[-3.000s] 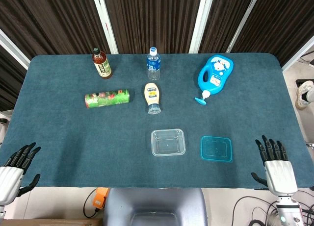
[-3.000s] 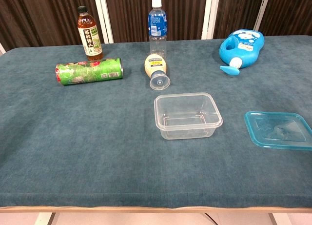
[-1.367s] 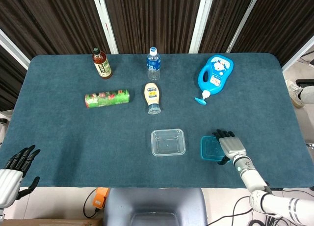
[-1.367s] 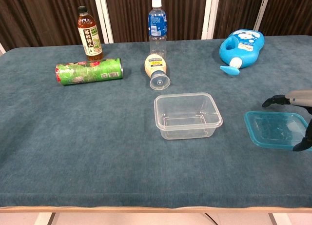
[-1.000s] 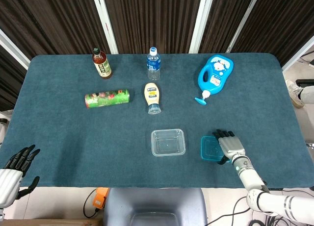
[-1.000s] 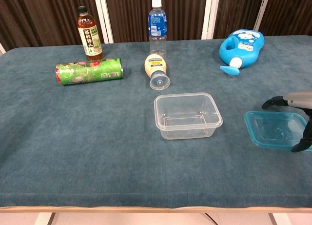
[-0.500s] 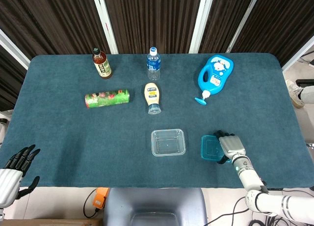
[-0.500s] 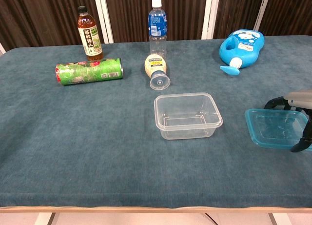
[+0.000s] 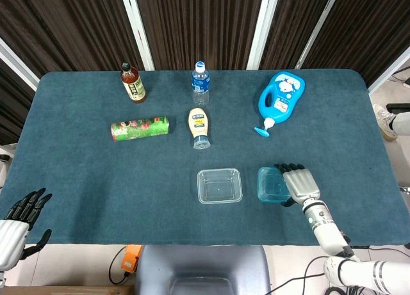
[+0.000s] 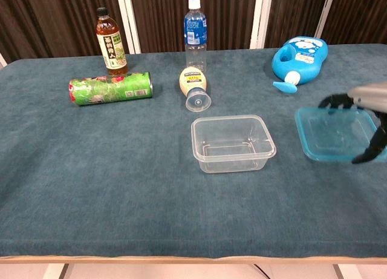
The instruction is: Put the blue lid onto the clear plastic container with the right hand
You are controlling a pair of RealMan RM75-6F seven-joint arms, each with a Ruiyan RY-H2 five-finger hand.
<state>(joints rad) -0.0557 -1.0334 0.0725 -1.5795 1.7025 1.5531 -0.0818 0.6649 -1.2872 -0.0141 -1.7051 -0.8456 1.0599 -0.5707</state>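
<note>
right hand (image 9: 301, 183): gripping the blue lid (image 9: 271, 185) by its right edge, fingers (image 10: 336, 100) curled over the far rim and thumb under the near side. In the chest view the lid looks lifted off the cloth and a bit tilted.
blue lid: held just to the right of the clear plastic container (image 10: 232, 143), not over it, small gap between them.
clear plastic container: open, sitting flat on the blue tablecloth (image 9: 96, 180), near the front middle.
left hand (image 9: 18, 218): way off at the front-left corner, fingers spread, holding nothing, only in the head view.
further back: mayo squeeze bottle (image 9: 199, 127) lying down, water bottle (image 9: 200, 82) upright behind it, green can (image 9: 139, 128) on its side, tea bottle (image 9: 132, 82) standing, blue detergent jug (image 9: 280, 98) lying flat at back right.
</note>
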